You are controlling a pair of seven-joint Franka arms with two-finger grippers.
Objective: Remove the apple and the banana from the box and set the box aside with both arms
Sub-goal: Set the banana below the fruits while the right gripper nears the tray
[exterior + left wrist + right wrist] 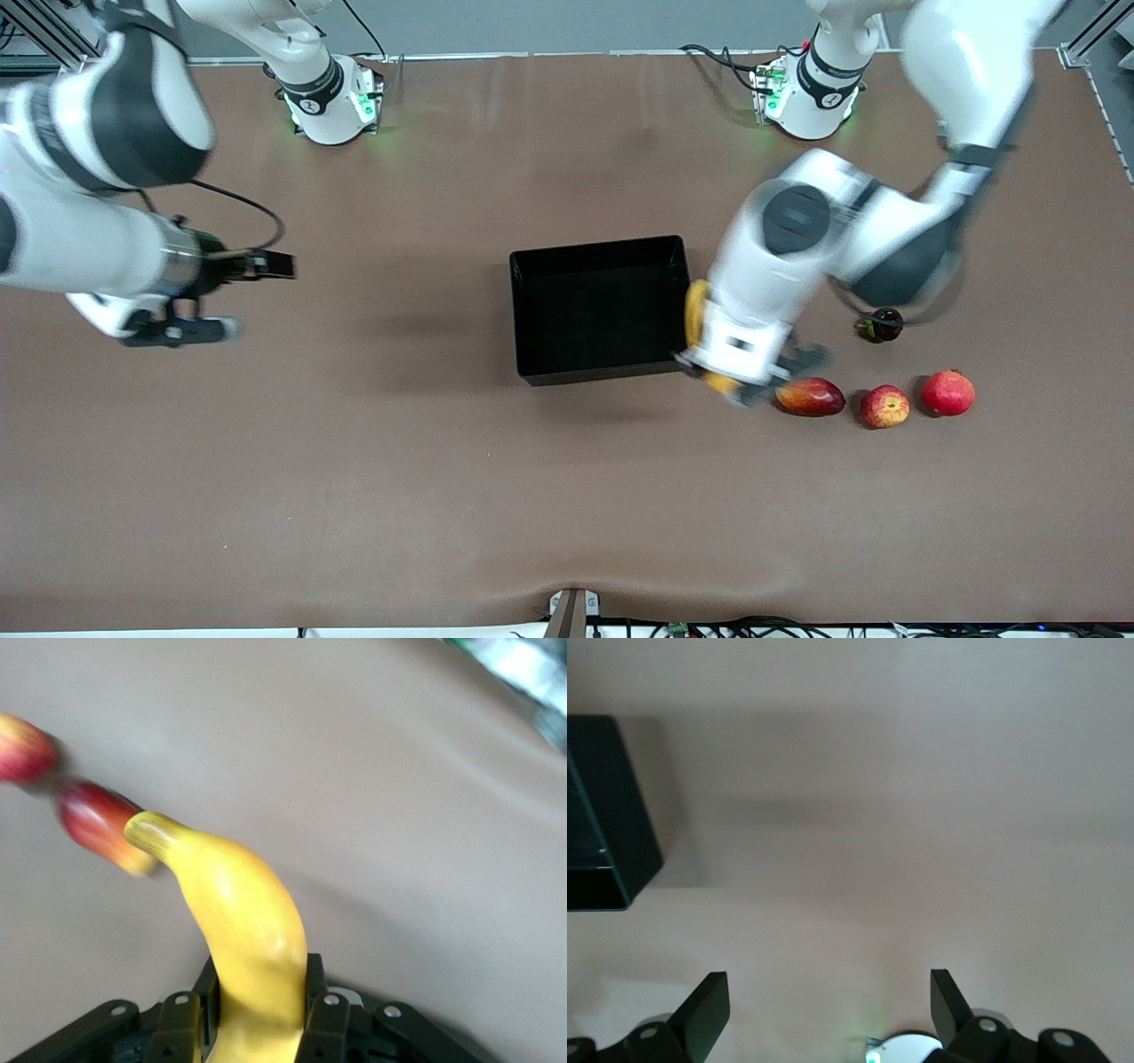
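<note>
My left gripper [740, 377] is shut on the yellow banana [235, 904], whose stem end sticks out past the fingers [326, 1014]. It hangs over the table between the black box [602, 310] and the oblong mango [811, 396]. Yellow banana [696, 312] shows at the hand's edge by the box wall. The small apple [885, 407], red with yellow streaks, lies on the table beside the mango, toward the left arm's end. My right gripper [248, 297] waits open with nothing in it, above the table toward the right arm's end. Its view shows a corner of the box [602, 815].
A larger plain red fruit [947, 392] lies beside the apple, toward the left arm's end. A small dark fruit [880, 325] sits farther from the front camera than the apple, partly under the left arm. The mango [102, 826] shows just past the banana's stem.
</note>
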